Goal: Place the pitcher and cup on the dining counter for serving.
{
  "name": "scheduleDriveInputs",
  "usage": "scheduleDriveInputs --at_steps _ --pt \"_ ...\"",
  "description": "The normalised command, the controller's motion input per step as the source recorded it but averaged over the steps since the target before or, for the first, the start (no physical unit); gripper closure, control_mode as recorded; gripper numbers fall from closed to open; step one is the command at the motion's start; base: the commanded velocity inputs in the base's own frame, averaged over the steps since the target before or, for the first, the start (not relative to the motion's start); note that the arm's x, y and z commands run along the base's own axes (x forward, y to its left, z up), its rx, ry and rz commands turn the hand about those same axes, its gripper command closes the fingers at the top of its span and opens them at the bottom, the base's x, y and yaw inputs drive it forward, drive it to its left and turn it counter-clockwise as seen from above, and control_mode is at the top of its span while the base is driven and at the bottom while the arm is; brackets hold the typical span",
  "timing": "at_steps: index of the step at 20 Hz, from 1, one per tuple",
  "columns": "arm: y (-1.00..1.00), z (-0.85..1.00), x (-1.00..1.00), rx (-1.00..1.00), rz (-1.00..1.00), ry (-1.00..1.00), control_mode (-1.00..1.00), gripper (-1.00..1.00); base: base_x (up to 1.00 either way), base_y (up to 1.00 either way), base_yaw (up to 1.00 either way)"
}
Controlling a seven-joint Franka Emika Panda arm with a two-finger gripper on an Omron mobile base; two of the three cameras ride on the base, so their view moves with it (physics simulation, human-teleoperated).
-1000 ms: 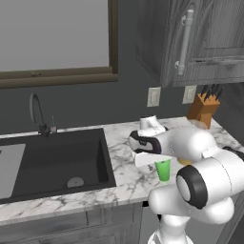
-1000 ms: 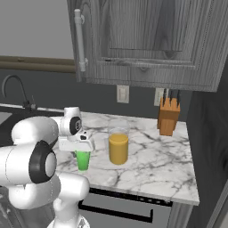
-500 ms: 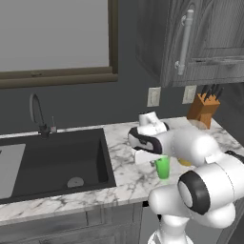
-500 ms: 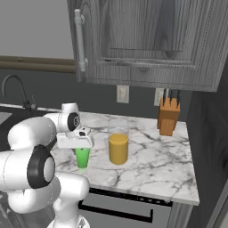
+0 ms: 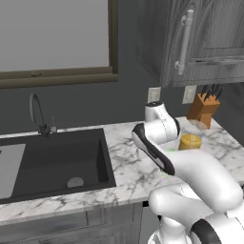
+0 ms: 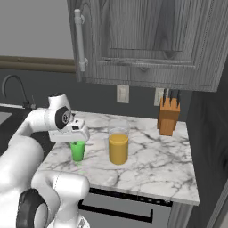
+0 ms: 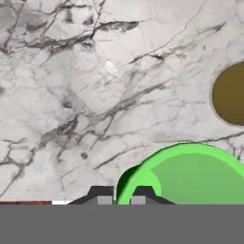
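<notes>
- My gripper (image 7: 120, 196) sits straight over the cup (image 6: 78, 150), pointing down. In the hand view the two fingertips (image 7: 101, 194) stand close together with the cup's near rim wall between them, one tip outside, one over the inside. Jaws are nearly fully closed, pinching that thin green wall.
- So I have the cup by its rim on one side, not around the body. Its axis is upright and in line with the hand, and most of the cup's mouth spreads off to the right of the fingers in the hand view.
- In the right base view the hand covers the cup's top. The cup's base is clear of the sink-side marble counter (image 6: 151, 164); it's off the surface.
- My call: the next move is carrying the cup away toward the dining counter. A rim pinch is off-centre, so the cup may tilt now it's free.
- The pitcher (image 6: 118, 143) stands just beside the cup, apart from it, upright, orange liquid inside. In the hand view its mouth shows at the right edge, on the side where the cup's mouth opens. Any swing that way risks a knock.
- Further back near the wall: the knife block (image 6: 168, 116), well clear of both.
</notes>
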Motion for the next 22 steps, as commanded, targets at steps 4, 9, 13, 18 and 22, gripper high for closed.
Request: scheduleDriveInputs --at_steps 4,9,13,18,22 --pt "0.0 0.98 -0.26 0.02 0.01 -0.24 -1.0 1.0 0.0 0.0 0.0" --pt "0.0 1.0 -0.4 0.0 0.04 -0.31 -1.0 1.0 0.0 0.0 0.0" --pt "0.01 0.91 -0.52 0.0 0.1 -0.34 -1.0 1.0 0.0 0.0 0.0" --pt "0.07 0.59 -0.6 0.0 0.21 -0.28 -1.0 1.0 0.0 0.0 0.0" --pt "0.06 0.04 -0.16 0.0 0.12 -0.05 1.0 1.0 -0.45 0.26 0.49"
